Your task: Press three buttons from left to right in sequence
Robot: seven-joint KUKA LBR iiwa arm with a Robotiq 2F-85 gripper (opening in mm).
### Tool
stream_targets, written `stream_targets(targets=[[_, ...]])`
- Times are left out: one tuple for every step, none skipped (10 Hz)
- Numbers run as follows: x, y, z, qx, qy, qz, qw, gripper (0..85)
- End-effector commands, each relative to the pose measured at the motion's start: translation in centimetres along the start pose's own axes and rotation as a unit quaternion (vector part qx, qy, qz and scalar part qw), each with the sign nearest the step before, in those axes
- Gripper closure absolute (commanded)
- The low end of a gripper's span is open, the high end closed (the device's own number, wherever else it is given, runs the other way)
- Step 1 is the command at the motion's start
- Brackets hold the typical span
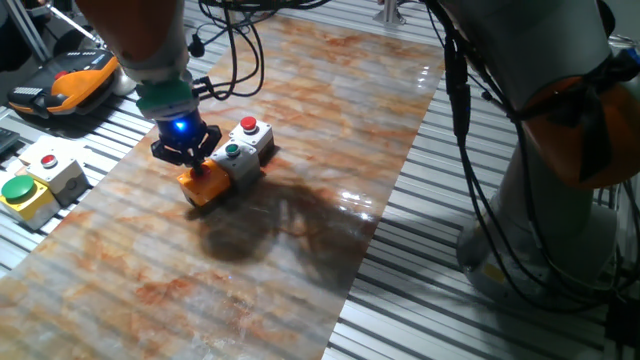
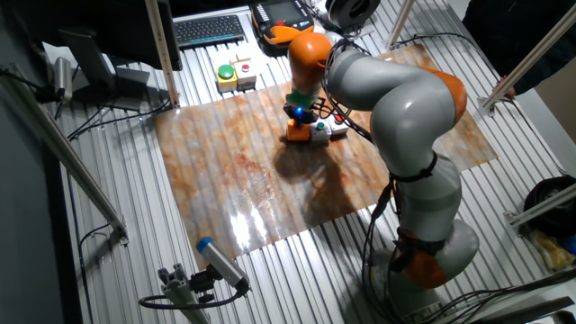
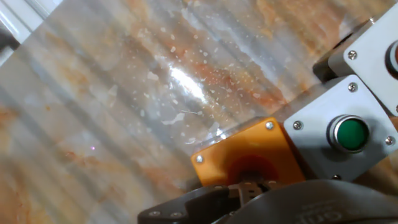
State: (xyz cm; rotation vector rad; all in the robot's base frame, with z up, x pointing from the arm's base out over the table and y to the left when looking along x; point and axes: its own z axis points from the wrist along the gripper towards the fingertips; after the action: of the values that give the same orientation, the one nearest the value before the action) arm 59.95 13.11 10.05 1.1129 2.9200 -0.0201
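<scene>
The three buttons stand in a row on the marbled mat (image 1: 300,260): an orange box (image 1: 207,187) with a red cap, a pale grey box with a green cap (image 1: 233,152), and a pale grey box with a red cap (image 1: 250,127). My gripper (image 1: 197,167) is straight above the orange box, with its fingertips down on the box's red cap. In the hand view the orange box (image 3: 242,152) lies under my gripper (image 3: 250,185). The fingertips are together over the mostly hidden red cap, and the green cap (image 3: 349,134) is to the right. The row also shows in the other fixed view (image 2: 313,132).
A yellow box with a large green button (image 1: 22,192) and a beige box with a red button (image 1: 55,166) stand off the mat at the left. Black cables (image 1: 235,50) trail behind the row. The robot base (image 1: 560,150) stands at the right.
</scene>
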Motion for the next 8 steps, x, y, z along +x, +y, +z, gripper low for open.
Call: stream_targets(targets=[[0.2, -0.2, -0.9, -0.006, 0.010, -0.002, 0.9999, 85.0], [0.4, -0.4, -2.0, -0.011, 0.014, -0.008, 0.9998, 85.0], [0.6, -0.8, -2.8, -0.012, 0.014, -0.014, 0.9997, 85.0], [0.6, -1.3, -3.6, -0.027, 0.023, -0.020, 0.9992, 85.0], [0.5, -1.8, -4.5, -0.037, 0.032, -0.030, 0.9984, 85.0], [0.6, -2.3, -5.2, -0.039, 0.032, -0.039, 0.9979, 85.0], [1.1, -3.1, -6.1, -0.042, 0.031, -0.053, 0.9972, 85.0], [1.3, -3.8, -7.0, -0.042, 0.029, -0.063, 0.9967, 85.0]])
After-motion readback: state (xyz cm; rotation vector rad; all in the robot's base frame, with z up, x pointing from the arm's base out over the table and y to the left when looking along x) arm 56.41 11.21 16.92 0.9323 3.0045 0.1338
